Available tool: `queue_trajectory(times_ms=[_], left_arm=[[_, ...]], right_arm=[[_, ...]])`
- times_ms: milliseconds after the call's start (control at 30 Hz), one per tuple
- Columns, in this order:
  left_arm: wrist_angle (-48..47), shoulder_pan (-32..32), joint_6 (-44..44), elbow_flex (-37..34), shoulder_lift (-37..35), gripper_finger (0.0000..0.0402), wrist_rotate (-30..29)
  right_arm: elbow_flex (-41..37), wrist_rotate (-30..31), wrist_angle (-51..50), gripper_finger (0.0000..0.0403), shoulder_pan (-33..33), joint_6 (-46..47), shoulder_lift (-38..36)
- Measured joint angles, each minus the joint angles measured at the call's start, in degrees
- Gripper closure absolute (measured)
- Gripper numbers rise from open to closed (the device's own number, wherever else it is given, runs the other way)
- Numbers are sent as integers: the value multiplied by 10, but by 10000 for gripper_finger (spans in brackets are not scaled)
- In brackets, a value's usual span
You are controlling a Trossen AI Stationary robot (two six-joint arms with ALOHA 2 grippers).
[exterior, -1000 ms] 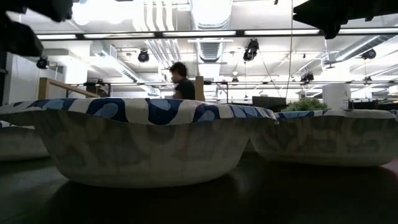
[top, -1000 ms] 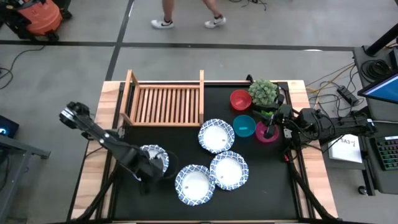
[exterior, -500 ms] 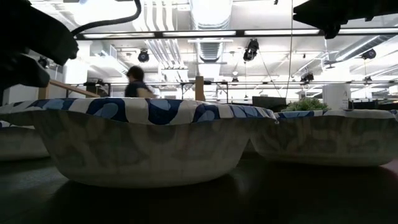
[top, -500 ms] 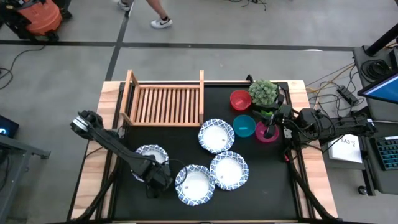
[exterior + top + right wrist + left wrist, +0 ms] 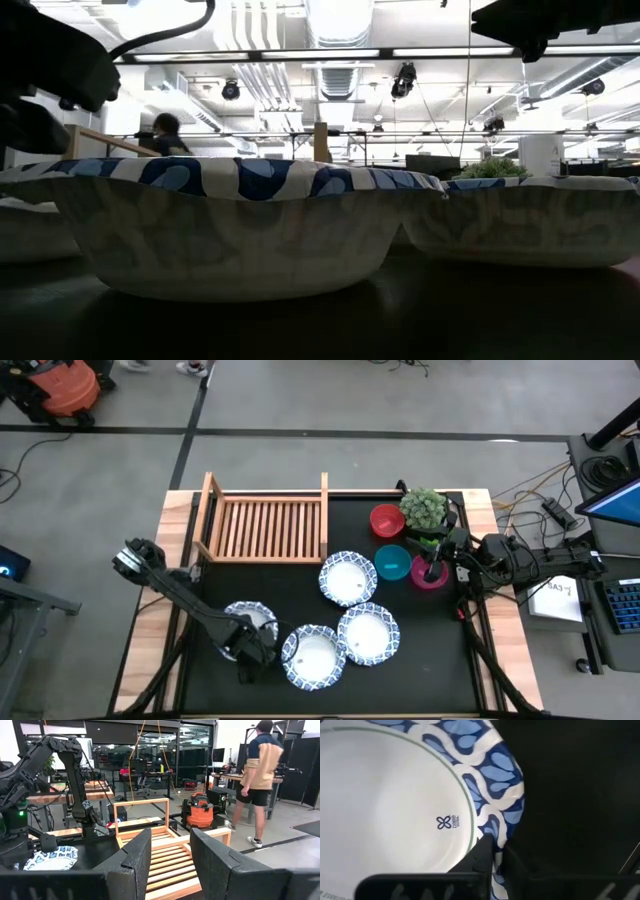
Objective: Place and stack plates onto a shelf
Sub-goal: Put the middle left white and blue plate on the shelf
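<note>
— Which step?
— Grasping: the left end effector point(image 5: 250, 648) pinches the rim of the nearest plate point(image 5: 243, 622), lying on the bench point(image 5: 300, 585).
— Next?
— Lifting it onto the shelf point(image 5: 265, 525). The right end effector point(image 5: 170, 855) waits, spread.

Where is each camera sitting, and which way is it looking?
High view: above, looking straight down at both arms, four plates, the shelf.
Low view: at tabletop height, facing a plate and the room.
Left wrist view: close over one plate, left gripper at its rim.
Right wrist view: between open fingers, toward the shelf, also seen from above.
</note>
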Motion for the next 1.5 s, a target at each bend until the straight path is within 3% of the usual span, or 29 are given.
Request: queue_trajectory(times_ms=[233,400,500,667,833,1067,1333,1500], left_arm=[[-38,-2,31,27,-1,400,0],[-145,-2,102,98,-7,401,-12],[-218,-2,154,155,-7,401,-58],[-319,9,238,234,-7,402,-185],[-415,49,282,256,-15,402,-290],[-397,170,382,181,-75,401,-348],[-189,396,518,19,-164,401,-346],[-111,529,547,-34,-173,401,-339]], right_arm=[[0,0,0,277,0,0,0],[0,0,0,277,0,0,0],[0,0,0,277,0,0,0],[0,0,0,277,0,0,0],[0,0,0,277,0,0,0],[0,0,0,277,0,0,0],[0,0,0,277,0,-2,0],[0,0,0,277,0,-3,0]])
